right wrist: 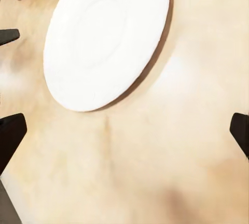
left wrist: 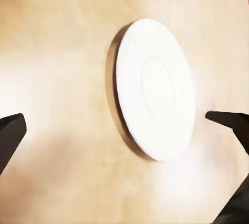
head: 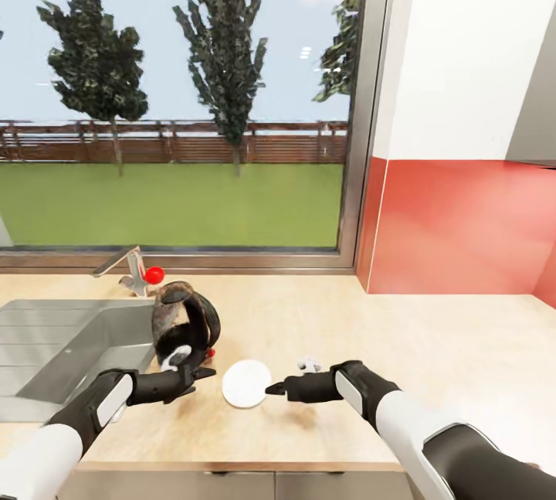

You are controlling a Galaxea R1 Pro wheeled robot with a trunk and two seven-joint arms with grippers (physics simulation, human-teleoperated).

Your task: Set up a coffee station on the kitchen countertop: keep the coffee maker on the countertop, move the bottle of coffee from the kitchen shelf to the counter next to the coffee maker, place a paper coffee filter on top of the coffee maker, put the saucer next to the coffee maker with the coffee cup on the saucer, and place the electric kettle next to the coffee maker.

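We face a pale wooden bench (head: 432, 345) under a wide window, a sink (head: 46, 345) at its left end. A white saucer (head: 246, 383) lies flat near the front edge, beside the dark kettle (head: 185, 322). Our left hand (head: 202, 371) and right hand (head: 272, 389) flank it, both released, with bare bench stretching rightward.

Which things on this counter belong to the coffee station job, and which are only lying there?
Belong to the job:
- flat round white saucer
- dark rounded electric kettle with a loop handle

Only lying there:
- grey steel sink
- metal faucet with a red knob
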